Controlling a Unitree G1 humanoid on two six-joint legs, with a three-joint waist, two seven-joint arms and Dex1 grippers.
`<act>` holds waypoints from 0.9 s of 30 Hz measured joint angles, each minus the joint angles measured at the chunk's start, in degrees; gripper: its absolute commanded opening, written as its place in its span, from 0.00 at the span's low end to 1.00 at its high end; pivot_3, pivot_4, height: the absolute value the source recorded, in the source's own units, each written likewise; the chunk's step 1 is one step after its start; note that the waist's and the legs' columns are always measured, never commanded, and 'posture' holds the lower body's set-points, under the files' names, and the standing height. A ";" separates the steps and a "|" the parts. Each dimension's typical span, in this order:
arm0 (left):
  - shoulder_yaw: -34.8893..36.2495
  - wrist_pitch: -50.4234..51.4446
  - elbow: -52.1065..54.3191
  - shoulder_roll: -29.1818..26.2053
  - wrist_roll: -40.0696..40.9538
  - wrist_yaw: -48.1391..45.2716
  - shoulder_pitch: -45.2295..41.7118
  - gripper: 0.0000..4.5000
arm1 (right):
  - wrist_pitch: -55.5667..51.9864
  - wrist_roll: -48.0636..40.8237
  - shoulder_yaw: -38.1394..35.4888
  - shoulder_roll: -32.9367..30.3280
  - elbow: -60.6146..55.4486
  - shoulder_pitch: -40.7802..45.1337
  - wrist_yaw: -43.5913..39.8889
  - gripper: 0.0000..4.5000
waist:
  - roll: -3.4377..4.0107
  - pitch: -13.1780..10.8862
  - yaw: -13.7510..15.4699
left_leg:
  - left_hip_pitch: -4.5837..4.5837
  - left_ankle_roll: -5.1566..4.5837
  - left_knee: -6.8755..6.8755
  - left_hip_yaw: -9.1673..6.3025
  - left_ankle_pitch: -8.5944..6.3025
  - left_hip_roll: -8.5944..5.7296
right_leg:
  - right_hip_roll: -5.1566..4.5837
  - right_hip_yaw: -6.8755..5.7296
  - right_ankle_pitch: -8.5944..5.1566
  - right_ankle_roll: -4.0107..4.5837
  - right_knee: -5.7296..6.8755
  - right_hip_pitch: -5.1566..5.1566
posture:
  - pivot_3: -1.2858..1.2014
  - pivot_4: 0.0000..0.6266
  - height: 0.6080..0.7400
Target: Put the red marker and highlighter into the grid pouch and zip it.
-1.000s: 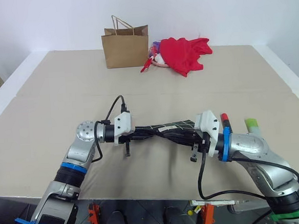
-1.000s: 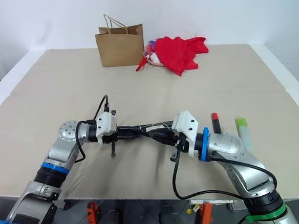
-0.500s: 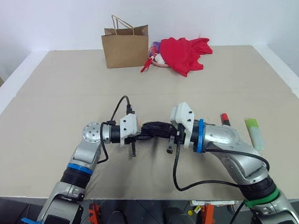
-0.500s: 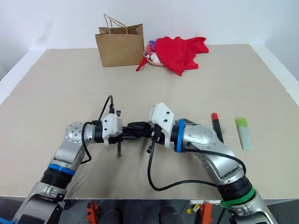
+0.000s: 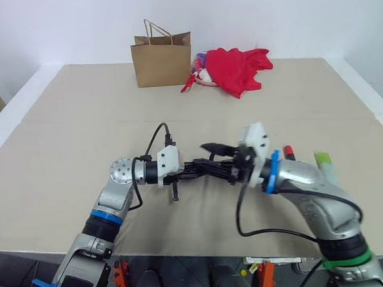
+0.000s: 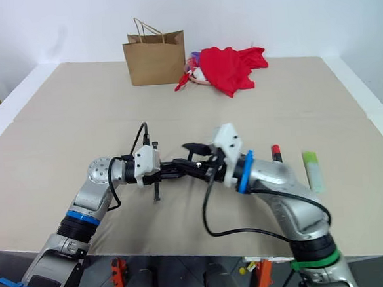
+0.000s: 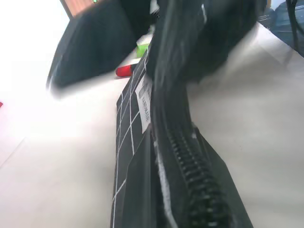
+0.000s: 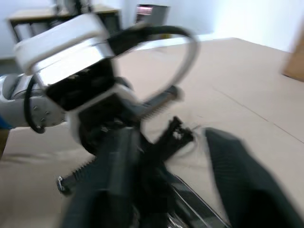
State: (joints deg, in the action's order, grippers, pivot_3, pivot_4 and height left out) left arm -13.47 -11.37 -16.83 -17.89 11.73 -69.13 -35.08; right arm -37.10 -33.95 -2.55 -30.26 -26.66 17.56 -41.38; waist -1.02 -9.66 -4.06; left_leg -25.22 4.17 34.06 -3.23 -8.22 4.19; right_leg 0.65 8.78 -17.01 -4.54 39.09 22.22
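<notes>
Since a second ago the right gripper [image 5: 213,148] has left the black white-gridded fabric pouch [image 5: 210,169], fingers now spread; left gripper [image 5: 192,169] stays clamped on its end, aloft; red-capped black marker [image 5: 289,152] awaits on table; advise holding pouch mouth steady.
</notes>
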 measured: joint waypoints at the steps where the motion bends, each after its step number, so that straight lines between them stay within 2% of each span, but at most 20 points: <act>1: 0.09 -0.03 0.01 -0.25 0.02 -0.03 -0.06 0.00 | -1.49 -2.19 -3.53 -1.86 -0.92 -1.75 0.02 0.99 | 0.00 0.00 0.02 | -0.01 0.00 -0.02 0.00 0.00 0.00 | 0.00 0.00 0.00 0.00 -0.01 0.01 | 0.52 0.24 1.00; 6: 0.51 -0.07 0.01 -1.15 0.01 -0.10 -0.06 0.00 | -4.38 -6.99 -16.07 -6.74 -1.42 -7.61 1.66 0.99 | 0.01 0.00 -0.19 | 0.04 -0.01 -0.02 0.00 0.00 -0.01 | 0.00 0.01 0.00 0.02 -0.01 0.00 | 0.52 0.24 1.00; 9: 0.55 -0.11 0.02 -1.49 0.02 -0.13 -0.05 0.00 | -4.31 -6.54 -21.96 -7.15 1.21 -9.48 5.25 0.99 | 0.00 0.00 -0.20 | 0.04 -0.01 0.00 0.00 0.00 -0.01 | 0.00 0.01 0.01 0.01 0.00 -0.01 | 0.52 0.24 1.00; 11: 0.61 -1.24 -0.06 -2.74 -0.06 -0.45 -0.04 0.00 | -2.73 -3.05 -26.10 -6.24 5.22 -12.27 10.38 0.99 | 0.02 0.01 -0.23 | 0.06 -0.02 -0.02 -0.01 0.00 -0.02 | 0.00 0.01 0.02 0.01 0.00 0.00 | 0.52 0.24 1.00; 14: 0.89 -2.09 -0.44 -3.64 -0.12 -0.88 -0.07 0.00 | -0.59 -0.01 -26.40 -3.86 6.16 -15.58 13.35 0.99 | 0.03 0.03 -0.22 | 0.06 -0.02 -0.08 -0.01 0.00 -0.02 | 0.00 0.00 -0.02 0.03 -0.01 -0.01 | 0.52 0.24 1.00; 18: 0.96 -2.90 -0.95 -3.92 -0.27 -0.94 -0.09 0.00 | 2.19 4.93 -22.68 1.52 7.14 -19.99 17.65 0.99 | 0.20 -0.03 -0.35 | 0.06 -0.02 -0.09 0.01 0.00 -0.03 | -0.02 0.01 -0.04 0.04 0.00 0.01 | 0.52 0.24 1.00; 22: 0.98 -3.62 -1.42 -3.92 -0.43 -0.77 -0.11 0.00 | 3.09 5.85 -21.96 2.57 6.90 -20.84 18.62 0.99 | 0.23 -0.02 -0.31 | 0.07 -0.02 -0.08 -0.02 0.01 -0.03 | -0.01 0.00 -0.03 0.06 0.00 0.00 | 0.52 0.24 1.00; 27: 1.09 -4.70 -2.01 -3.40 -0.60 1.23 -0.45 0.00 | 3.55 9.23 -16.92 4.80 6.83 -22.36 20.64 0.99 | 0.25 -0.02 -0.32 | 0.06 -0.02 -0.08 0.00 0.01 -0.03 | -0.02 0.01 -0.03 0.05 0.00 0.00 | 0.52 0.24 1.00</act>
State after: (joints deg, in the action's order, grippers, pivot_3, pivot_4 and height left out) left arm -12.38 -16.07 -18.84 -21.29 11.13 -67.90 -35.52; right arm -33.54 -24.72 -19.47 -25.45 -19.82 -4.80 -20.74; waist -0.77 -9.69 -4.39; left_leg -25.16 4.15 33.98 -3.23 -8.21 4.16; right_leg 0.63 8.78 -17.04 -4.49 39.09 22.22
